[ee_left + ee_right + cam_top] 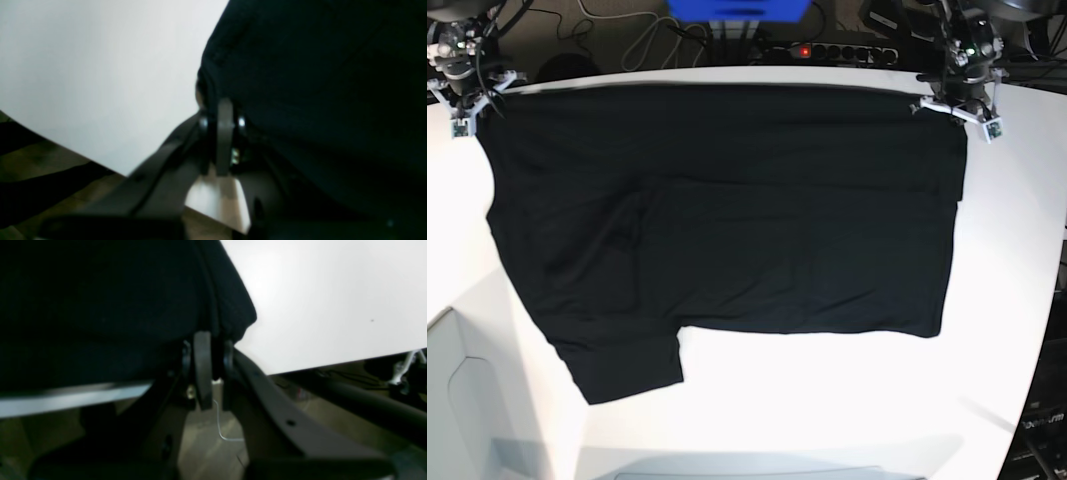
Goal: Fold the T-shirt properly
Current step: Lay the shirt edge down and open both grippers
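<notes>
You are looking down at a white table [757, 400] with a black T-shirt [727, 230] spread flat across most of it. The top edge of the shirt lies along the far edge of the table, and one sleeve sticks out toward the near left. Your left gripper [957, 100] sits at the far right corner of the shirt, and your right gripper [472, 95] sits at the far left corner. In the left wrist view, the left jaws are closed on a fold of the black cloth at the shirt's edge, beside bare table. In the right wrist view, the right jaws are likewise clamped on the shirt's edge, with bare table next to it.
</notes>
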Controlling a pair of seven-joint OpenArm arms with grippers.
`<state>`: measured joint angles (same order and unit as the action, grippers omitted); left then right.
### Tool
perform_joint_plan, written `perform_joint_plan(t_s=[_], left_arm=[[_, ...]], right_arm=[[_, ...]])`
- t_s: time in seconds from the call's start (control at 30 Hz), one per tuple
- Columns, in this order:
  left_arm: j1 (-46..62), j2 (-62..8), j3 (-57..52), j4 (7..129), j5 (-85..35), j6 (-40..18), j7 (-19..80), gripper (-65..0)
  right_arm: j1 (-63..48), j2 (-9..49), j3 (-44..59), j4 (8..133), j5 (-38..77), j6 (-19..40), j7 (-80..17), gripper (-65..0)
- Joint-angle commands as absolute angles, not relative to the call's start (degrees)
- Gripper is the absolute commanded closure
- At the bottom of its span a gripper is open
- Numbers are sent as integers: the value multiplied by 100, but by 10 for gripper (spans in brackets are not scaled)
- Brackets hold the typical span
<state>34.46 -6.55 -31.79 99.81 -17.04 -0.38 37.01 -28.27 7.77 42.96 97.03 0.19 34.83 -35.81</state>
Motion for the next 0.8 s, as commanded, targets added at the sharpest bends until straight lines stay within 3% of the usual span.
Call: perform_joint_plan(t_s=[0.0, 0.07, 0.13, 0.33, 0.5, 0.7, 0.77], left_arm=[[3574, -637, -3152, 9965, -1719, -40, 4101, -16], [3574, -629, -3152, 9965, -1719, -40, 4101, -42], [3574, -629, -3152, 10018, -1719, -40, 4101, -102], [3679, -629, -3187, 10369, -1719, -40, 4110, -331], [3679, -629, -3204, 10431, -1719, -40, 4110, -341], [3776, -629, -3204, 10642, -1719, -40, 4110, -344], [3811, -593, -3204, 10897, -1719, -40, 4110, -380]], right_arm=[[-2888, 848, 4347, 9886, -31, 3451, -3530, 0], [-2888, 848, 4347, 10000, -31, 3451, -3565, -5], [-2888, 813, 4347, 10062, -31, 3451, -3565, -61], [-2888, 725, 4400, 10070, -40, 4000, -3565, -306], [-2888, 690, 4418, 10070, -40, 4000, -3565, -398], [-2818, 593, 4699, 10316, -40, 4000, -3538, -398], [-2809, 576, 4708, 10448, -40, 4000, -3538, -398]])
